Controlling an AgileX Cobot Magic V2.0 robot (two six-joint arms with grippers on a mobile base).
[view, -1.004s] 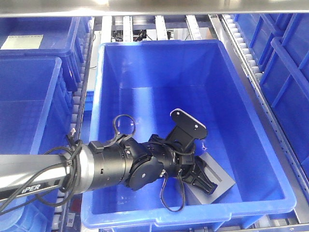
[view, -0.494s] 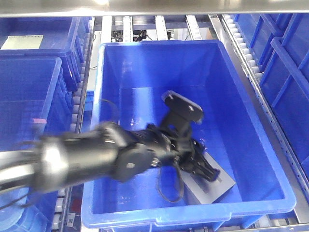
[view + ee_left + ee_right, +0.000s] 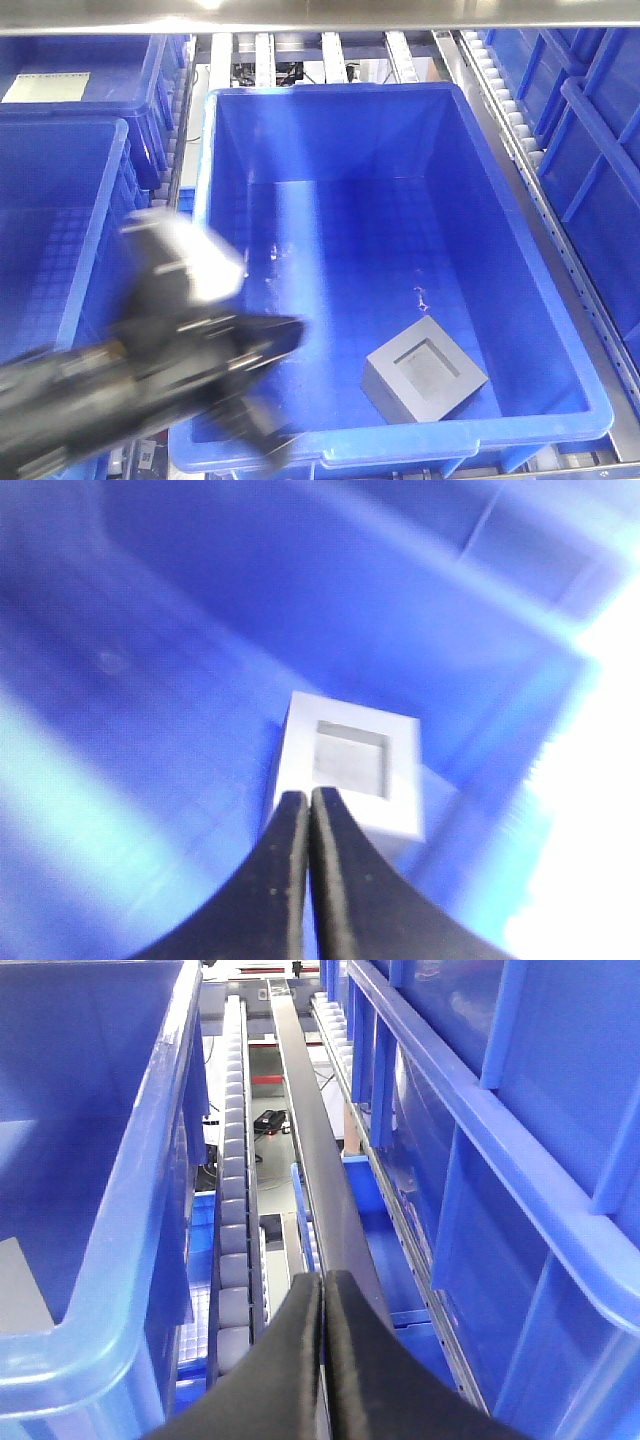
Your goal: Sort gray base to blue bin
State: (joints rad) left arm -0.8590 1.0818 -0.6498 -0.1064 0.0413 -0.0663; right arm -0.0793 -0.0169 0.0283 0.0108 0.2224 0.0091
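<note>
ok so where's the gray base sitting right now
In the front view, the matte gray cube-like base lies on the floor of the large blue plastic bin, near its front right corner, recess facing up, untouched.

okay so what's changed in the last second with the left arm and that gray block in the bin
The left arm has pulled back out of the blue bin toward the lower left, now a blur over the near rim. Its gripper, which was down at the gray base, is clear of it with fingers together and empty. The gray base lies where it was, recess up, on the bin floor.

Blurred black left arm (image 3: 150, 390) with silver segment, black curved tapering fingers (image 3: 285, 880)
</note>
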